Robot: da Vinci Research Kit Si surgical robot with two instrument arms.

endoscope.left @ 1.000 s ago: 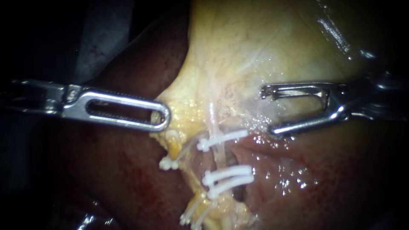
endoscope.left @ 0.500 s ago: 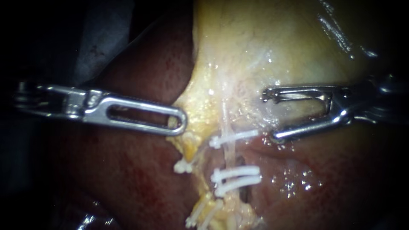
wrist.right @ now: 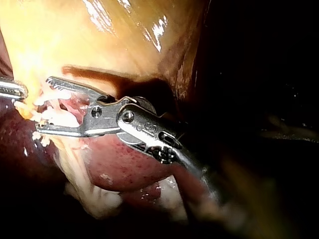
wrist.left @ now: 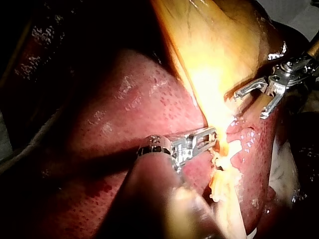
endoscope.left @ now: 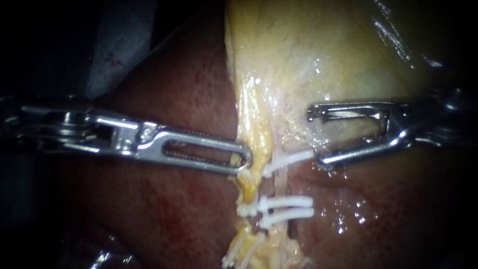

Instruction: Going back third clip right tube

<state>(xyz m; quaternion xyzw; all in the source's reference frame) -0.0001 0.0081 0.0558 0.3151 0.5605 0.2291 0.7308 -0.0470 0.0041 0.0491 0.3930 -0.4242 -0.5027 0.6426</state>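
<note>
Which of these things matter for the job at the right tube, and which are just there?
In the job:
- right instrument, jaws open
- right tube
- three white clips across it
- left instrument, jaws shut on yellow tissue

Just there:
- liver
- gallbladder
- other white clips lower down

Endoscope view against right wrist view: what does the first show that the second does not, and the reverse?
Only the endoscope view shows the left instrument along its length, jaws shut on yellow tissue. Only the right wrist view shows the right instrument from the side, with its shaft leading back over the liver. Both show the right instrument's open jaws, white clips and the gallbladder.
</note>
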